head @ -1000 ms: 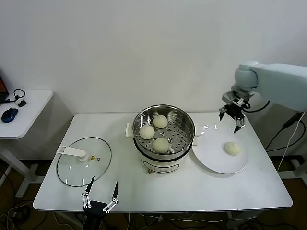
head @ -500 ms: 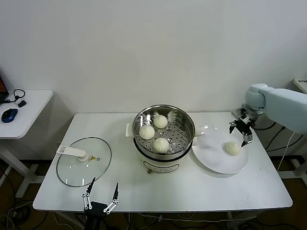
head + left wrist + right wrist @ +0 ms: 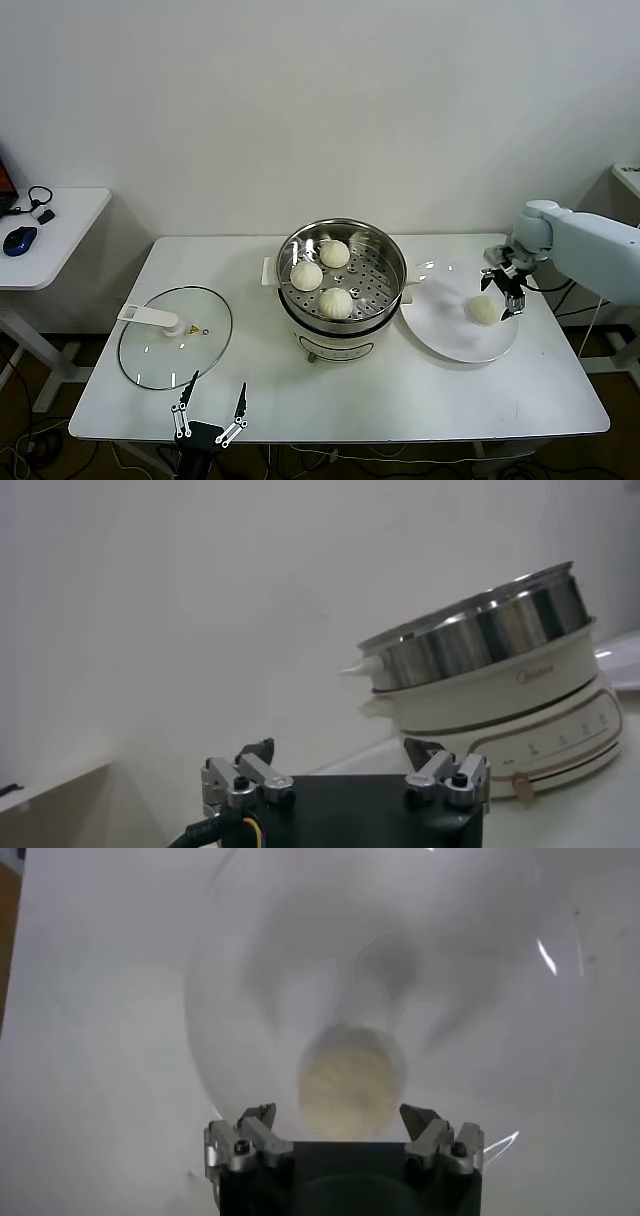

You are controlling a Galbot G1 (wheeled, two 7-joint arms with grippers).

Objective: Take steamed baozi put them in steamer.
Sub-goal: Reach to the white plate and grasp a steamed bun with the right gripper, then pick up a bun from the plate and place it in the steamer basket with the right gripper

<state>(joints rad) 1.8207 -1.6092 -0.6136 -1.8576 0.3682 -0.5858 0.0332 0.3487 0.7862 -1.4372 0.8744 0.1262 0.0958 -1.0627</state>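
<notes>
The steel steamer (image 3: 343, 240) stands mid-table with three off-white baozi on its perforated tray (image 3: 334, 253) (image 3: 306, 275) (image 3: 336, 301). One more baozi (image 3: 485, 310) (image 3: 350, 1085) lies on the white plate (image 3: 440, 330). My right gripper (image 3: 503, 287) (image 3: 340, 1116) hangs open just above that baozi, its fingers (image 3: 258, 1121) spread wider than the bun. My left gripper (image 3: 212, 412) (image 3: 341, 752) is parked open at the table's front edge, holding nothing, with the steamer (image 3: 490, 660) seen from the side.
A round glass lid (image 3: 175, 336) with a white handle lies flat on the left of the white table (image 3: 300, 390). A side table (image 3: 60, 220) with a blue mouse stands to the far left. The wall is close behind.
My right gripper has come down and toward the front from above the plate's far edge to just over the baozi on the plate. It stays open. The left arm has not moved.
</notes>
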